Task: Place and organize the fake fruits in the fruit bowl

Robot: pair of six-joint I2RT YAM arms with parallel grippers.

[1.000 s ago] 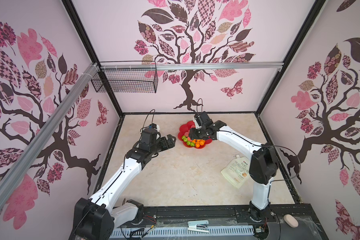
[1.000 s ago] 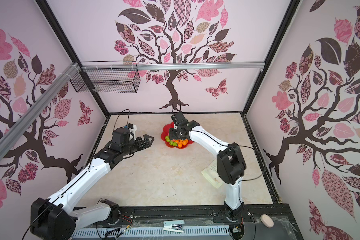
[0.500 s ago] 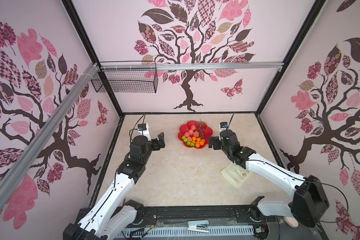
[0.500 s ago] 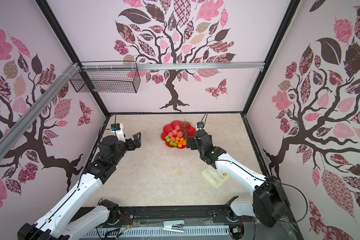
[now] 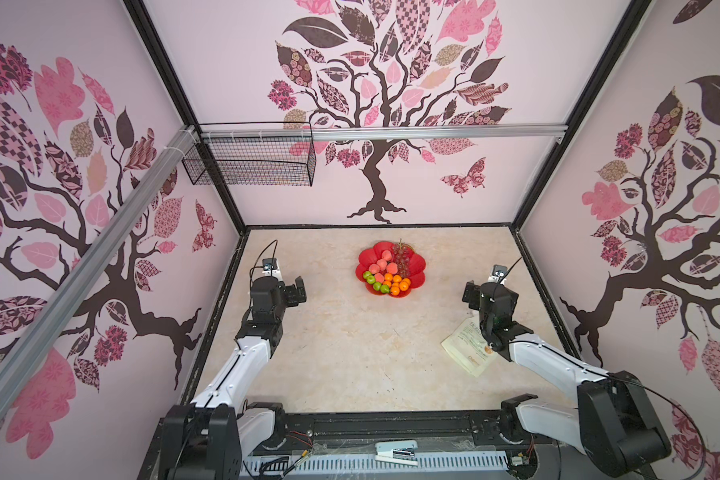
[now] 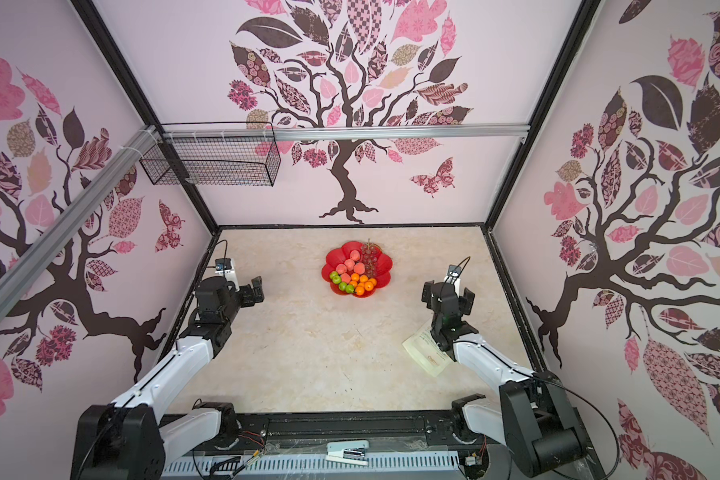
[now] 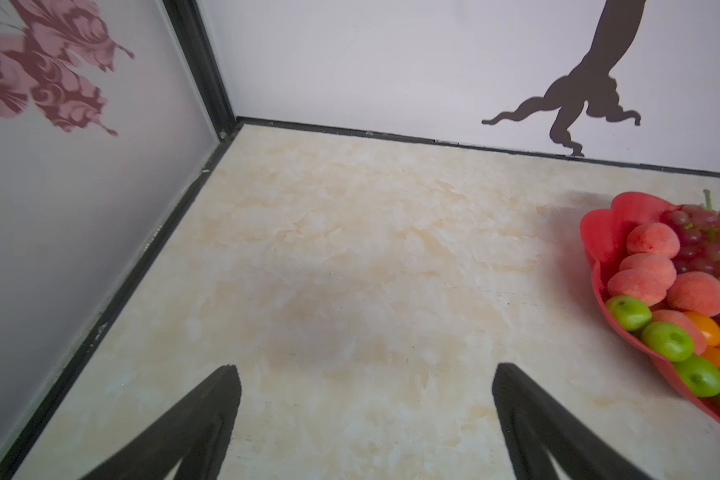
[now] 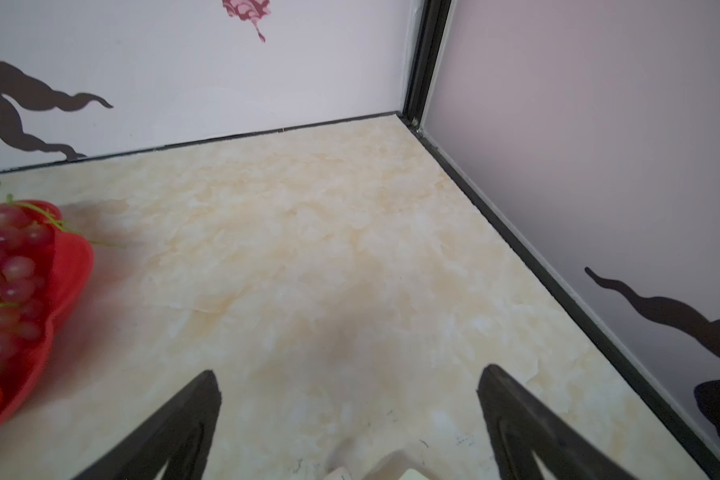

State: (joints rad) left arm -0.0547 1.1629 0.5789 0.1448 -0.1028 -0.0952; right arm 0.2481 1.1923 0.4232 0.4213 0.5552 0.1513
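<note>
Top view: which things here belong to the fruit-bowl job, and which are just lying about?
Job: fruit bowl, and in it the peaches, grape bunch, oranges, green fruits.
Lying about: cream pouch, wire basket.

Red scalloped fruit bowl [image 5: 419, 269] sits level, holding all fruits: pink peaches [image 5: 382, 262] at its far left, dark grape bunch [image 5: 403, 259] on its right, oranges [image 5: 398, 283] at its front, green fruits [image 5: 373, 281] along its front-left rim.

The bowl [image 5: 419, 268] far from me is glossy red. In it lie pink peaches [image 5: 382, 264], dark-red grapes [image 5: 404, 262], orange oranges [image 5: 395, 283] and green apples [image 5: 376, 286]. The table [image 5: 350, 345] is cream marble; the walls [image 5: 516, 166] are pale pink with brown trees. My arms [image 5: 242, 365] are white and black.
</note>
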